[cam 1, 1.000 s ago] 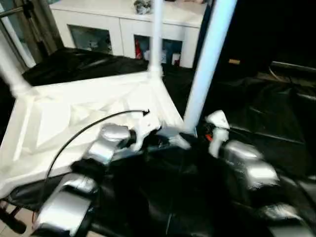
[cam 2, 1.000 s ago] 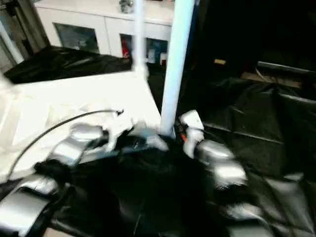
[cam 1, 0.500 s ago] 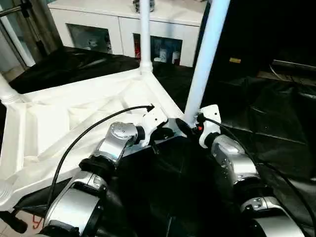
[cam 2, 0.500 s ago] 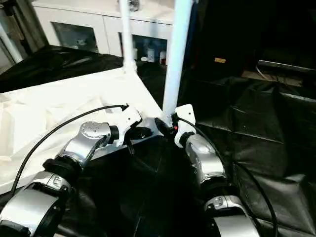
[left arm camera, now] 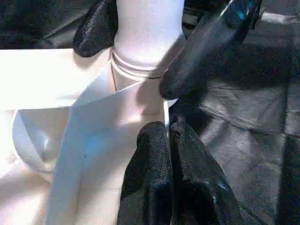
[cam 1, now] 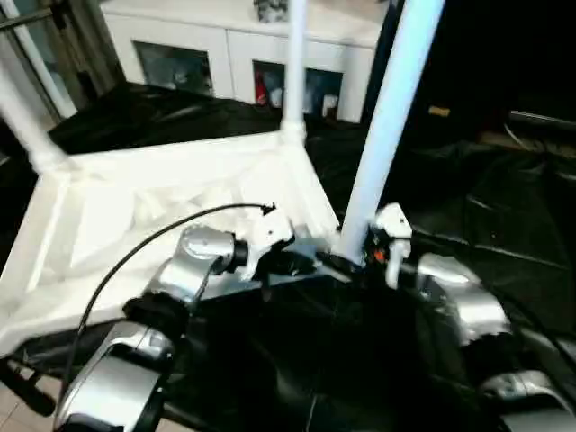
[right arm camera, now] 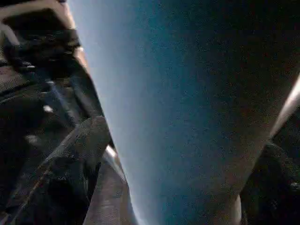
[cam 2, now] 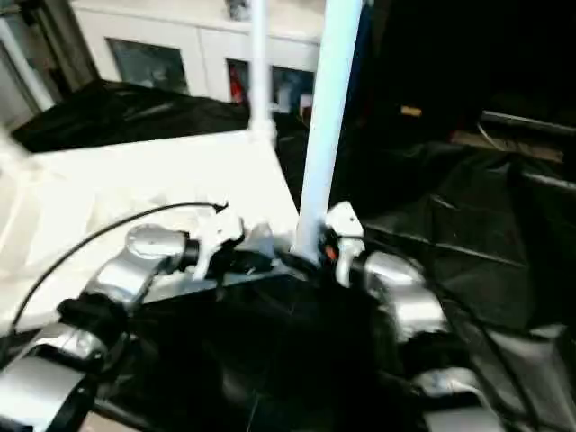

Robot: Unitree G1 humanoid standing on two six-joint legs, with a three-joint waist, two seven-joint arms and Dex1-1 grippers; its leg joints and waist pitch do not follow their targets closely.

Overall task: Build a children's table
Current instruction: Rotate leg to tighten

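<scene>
**Near corner leg seated; both grippers at the socket**

We are starting at the left gripper [left arm camera: 164, 154]: its two black fingers are pressed together, gripping the thin rim of the table top [cam 1: 135, 216] just below the near corner socket [left arm camera: 140, 89]. We are finding the right gripper [left arm camera: 154, 42] at the same socket, at about three o'clock from the left one in the head view. Its fingers [left arm camera: 206, 47] are standing wide apart on either side of the near leg [cam 1: 387, 117], just above the collar. We cannot tell whether they are touching the tube.

Moving outward, the children's table is lying upside down on a black sheet [cam 1: 504, 207], ribbed underside up. The near leg is rising upright from the corner. A second leg [cam 1: 293, 63] is standing at twelve o'clock, a third [cam 1: 22, 117] at ten o'clock.

In our judgement, the white plastic is going to handle as light, stiff and smooth, so a tube may slip in a loose pinch. We are recommending a hold low on the tube near the collar, with the rim braced. A white cabinet [cam 1: 225, 54] is standing behind.
</scene>
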